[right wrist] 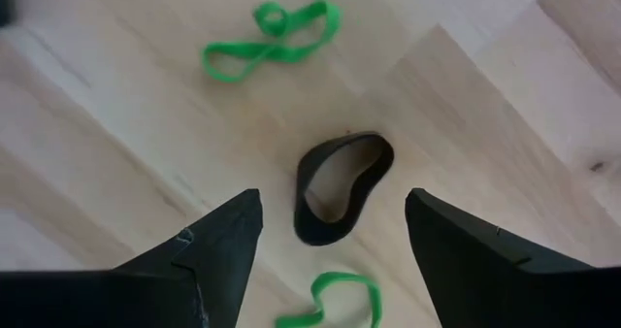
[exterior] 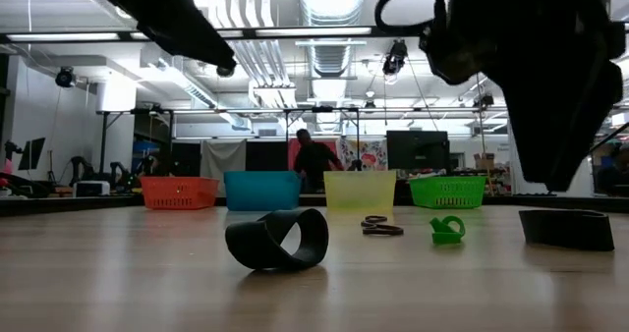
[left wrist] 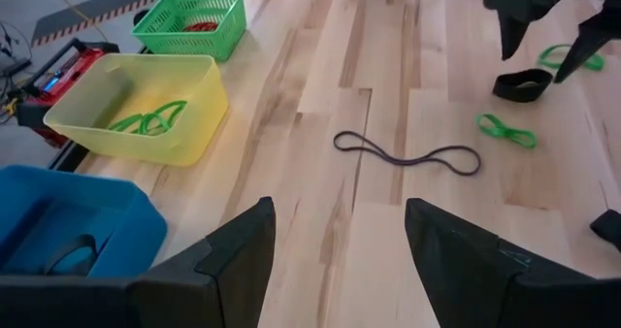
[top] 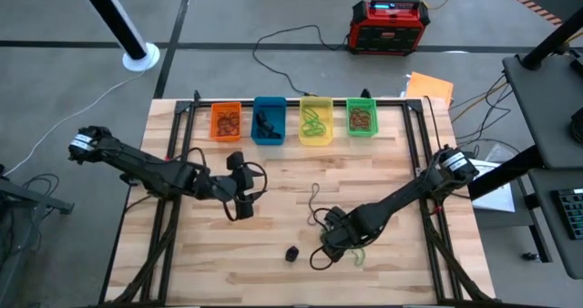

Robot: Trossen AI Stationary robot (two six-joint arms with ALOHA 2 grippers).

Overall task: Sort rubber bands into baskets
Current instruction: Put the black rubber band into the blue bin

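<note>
While the right arm reaches in from the table's right edge, its right gripper hangs low over the front middle of the table, fingers spread wide on either side of a wide black band that stands on edge on the wood, touched by neither finger. The left arm stretches in from the left edge, and the left gripper hovers mid-table with its fingers apart and nothing between them.

From table height both grippers are cut off by the picture's upper edge, and the baskets' contents are mostly hidden behind their walls.

Green bands lie near the black band on both sides of it. A long thin dark band lies flat toward the table's middle, and another wide black band stands nearer the front. Along the far edge sit the orange basket, blue basket, yellow basket and green basket. Beyond the table a red-black box rests on the floor, and a person stands in the room behind.
</note>
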